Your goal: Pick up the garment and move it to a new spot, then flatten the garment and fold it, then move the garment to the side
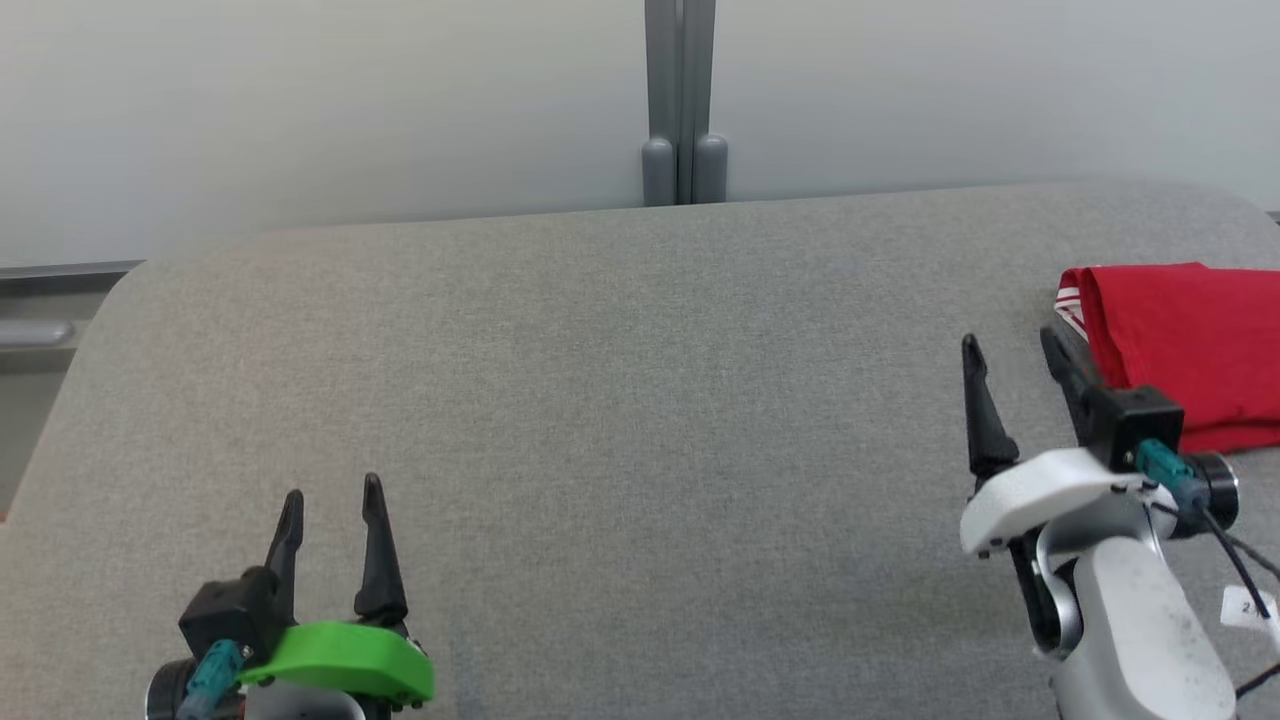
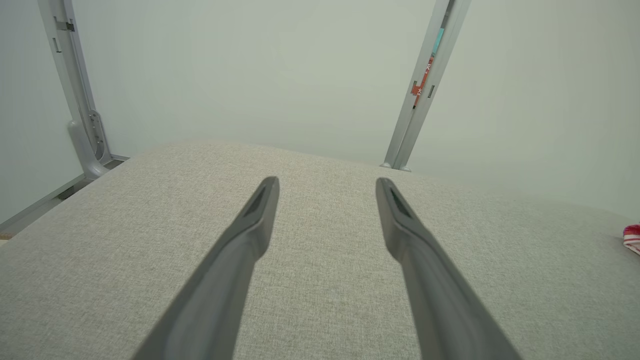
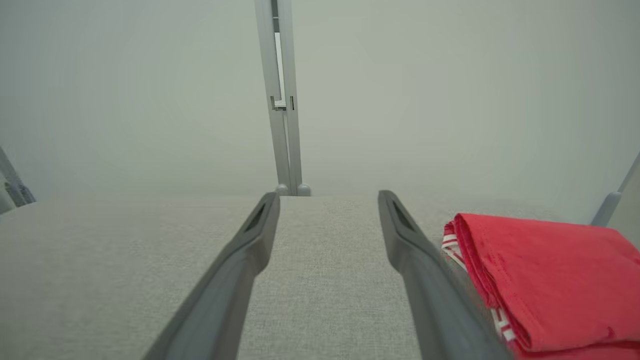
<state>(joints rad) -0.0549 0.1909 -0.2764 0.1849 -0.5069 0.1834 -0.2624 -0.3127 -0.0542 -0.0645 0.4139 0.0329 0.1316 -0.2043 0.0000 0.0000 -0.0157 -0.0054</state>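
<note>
Garment (image 1: 1190,350) on grey fabric surface (image 1: 600,400), pale wall (image 1: 300,100) behind

Garment (image 1: 1190,350): one, at 3 o'clock on the table.
Grippers: two, left gripper (image 1: 332,490) at 7 o'clock, right gripper (image 1: 1010,342) at 4 o'clock.
Fingers (image 1: 378,550): four, two per gripper.
Table (image 1: 600,400): one.
Post (image 1: 682,100): one in head view, 12 o'clock.

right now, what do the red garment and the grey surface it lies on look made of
Red garment: thin cloth, possibly cotton, matte; it lies in soft folded layers with red-and-white striped trim at the edge. Grey surface: coarse woven upholstery fabric, matte; its flecked weave shows, and rounded corners hint at padding.
</note>
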